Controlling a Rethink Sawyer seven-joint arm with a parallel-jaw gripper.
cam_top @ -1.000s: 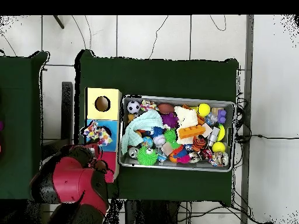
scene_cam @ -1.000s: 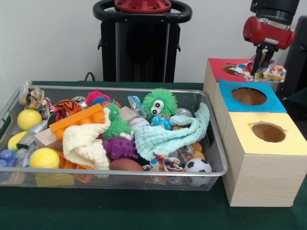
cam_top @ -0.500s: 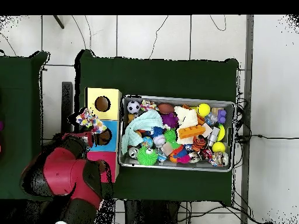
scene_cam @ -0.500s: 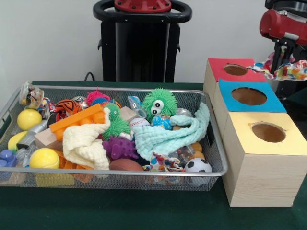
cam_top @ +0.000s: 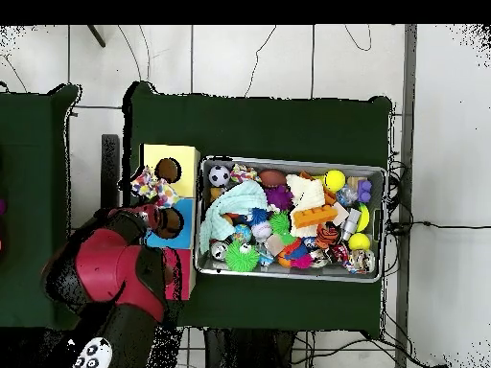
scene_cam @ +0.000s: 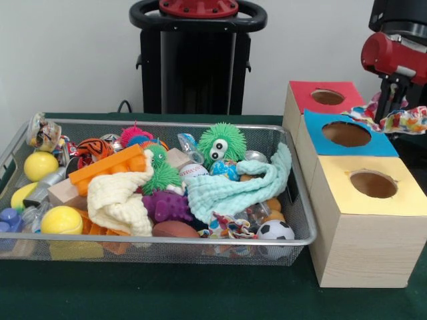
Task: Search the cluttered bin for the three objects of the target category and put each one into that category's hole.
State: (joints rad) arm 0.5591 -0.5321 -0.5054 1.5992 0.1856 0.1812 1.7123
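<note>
At the left of the front view, a wire mesh bin [scene_cam: 303,230] sits on the green table [scene_cam: 167,293], packed with toys; yellow balls [scene_cam: 40,165] lie against its left wall, an orange block [scene_cam: 107,165] rests behind a cream cloth [scene_cam: 120,200], a purple spiky toy [scene_cam: 167,205] lies beside that cloth; further right a green fuzzy ball with eyes [scene_cam: 221,145] stands over a mint cloth [scene_cam: 233,187] that drapes toward the bin's right wall; a patterned rag [scene_cam: 227,225] and a small soccer ball [scene_cam: 275,231] lie at the front right corner.

Just beside the bin stand three wooden boxes in a row, each with a round hole on top: the yellow-topped box [scene_cam: 397,200] nearest, the blue-topped box [scene_cam: 320,143] in the middle, the red-topped box [scene_cam: 303,97] farthest.

At the right edge the red arm hangs down, and the gripper [scene_cam: 397,100] is clamped on a multicoloured cloth [scene_cam: 403,120]; the cloth dangles directly under the gripper, lifted clear of the boxes, off the right side of the blue-topped box rather than over its hole. In the overhead view the same cloth [cam_top: 153,186] appears at the boxes' outer edge, about where the yellow and blue tops meet.
</note>
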